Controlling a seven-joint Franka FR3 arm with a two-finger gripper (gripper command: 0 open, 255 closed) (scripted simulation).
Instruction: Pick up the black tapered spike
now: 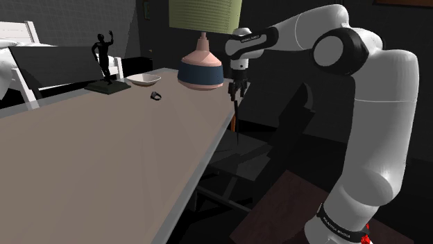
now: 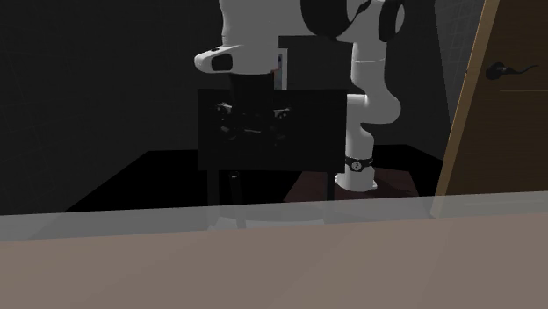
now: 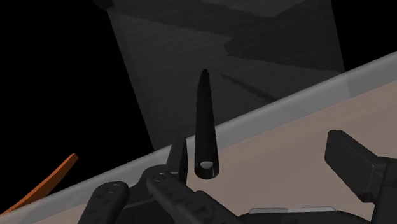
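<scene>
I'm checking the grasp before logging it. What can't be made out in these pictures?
Shoulder view: the hand and black spike, both dark, merge where they meet.
Shoulder view: the small dark object on the table is too small to name.
Second exterior view: the hand blends into the dark panel behind it.
Wrist view: the orange strip is cut off by the edge.

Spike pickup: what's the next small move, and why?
Probably shut the gripper on the spike. The wrist view shows the fingers wide apart: the spike's thick end sits by one, the other stands clear, so nothing clamps it. Its tip reaches past the table edge, so lifting now would likely leave it behind.
</scene>
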